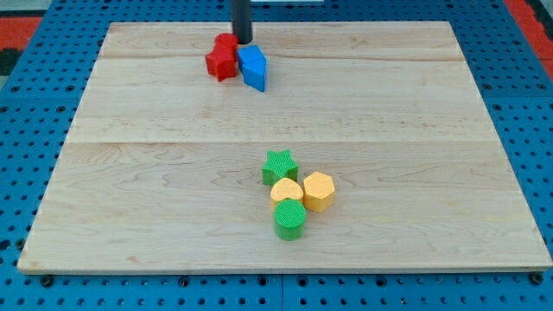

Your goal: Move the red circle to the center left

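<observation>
My tip (243,42) rests on the board near the view's top, a little left of centre. Right against its left side is a red block (226,43), partly hidden behind a red star (221,63); its shape is hard to make out. Two blue blocks lie just below my tip, touching the red star's right side. These four blocks form one tight cluster.
The wooden board (130,173) lies on a blue pegboard. Lower, right of centre, is a second cluster: a green star (280,165), a yellow heart (286,191), a yellow hexagon (319,191) and a green cylinder (289,220).
</observation>
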### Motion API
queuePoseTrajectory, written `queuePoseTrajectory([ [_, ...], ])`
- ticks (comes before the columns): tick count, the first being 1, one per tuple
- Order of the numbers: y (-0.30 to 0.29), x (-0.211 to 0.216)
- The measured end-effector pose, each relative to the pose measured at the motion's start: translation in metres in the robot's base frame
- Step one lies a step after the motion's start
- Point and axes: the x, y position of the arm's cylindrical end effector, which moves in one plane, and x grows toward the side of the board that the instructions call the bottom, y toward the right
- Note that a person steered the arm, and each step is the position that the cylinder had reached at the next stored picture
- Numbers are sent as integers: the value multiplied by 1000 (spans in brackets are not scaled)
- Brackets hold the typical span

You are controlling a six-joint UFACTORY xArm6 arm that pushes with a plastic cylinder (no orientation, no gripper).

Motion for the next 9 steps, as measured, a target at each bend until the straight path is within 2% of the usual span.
queuePoseTrajectory([
  [1,-32,26],
  [2,-34,18],
  [3,-5,-17],
  [4,-12,-18],
  [5,-58,27],
  [6,-56,55],
  [9,-67,64],
])
